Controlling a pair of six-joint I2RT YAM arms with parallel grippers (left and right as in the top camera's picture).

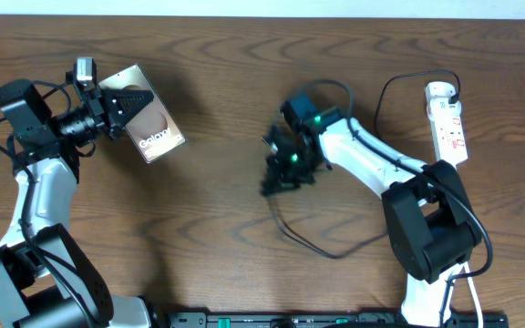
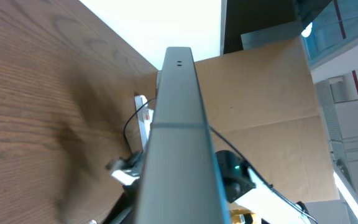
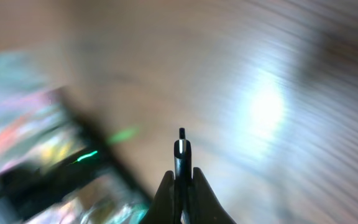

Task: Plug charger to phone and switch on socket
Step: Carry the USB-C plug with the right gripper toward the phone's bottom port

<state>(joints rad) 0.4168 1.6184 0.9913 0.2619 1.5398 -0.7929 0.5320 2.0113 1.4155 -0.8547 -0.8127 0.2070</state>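
Both claws clamped on things.
Left claw [image 1: 108,111], upper left, pinches the phone [image 1: 149,123]; right claw [image 1: 279,175], centre, grips what seems the charger [image 3: 181,148] tip.

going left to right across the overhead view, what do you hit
left end effector → the phone it grips → right end effector, pinching the charger tip → power strip

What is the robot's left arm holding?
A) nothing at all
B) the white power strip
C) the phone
C: the left gripper is clamped on one end of the phone, while the white power strip lies across the table by the other arm.
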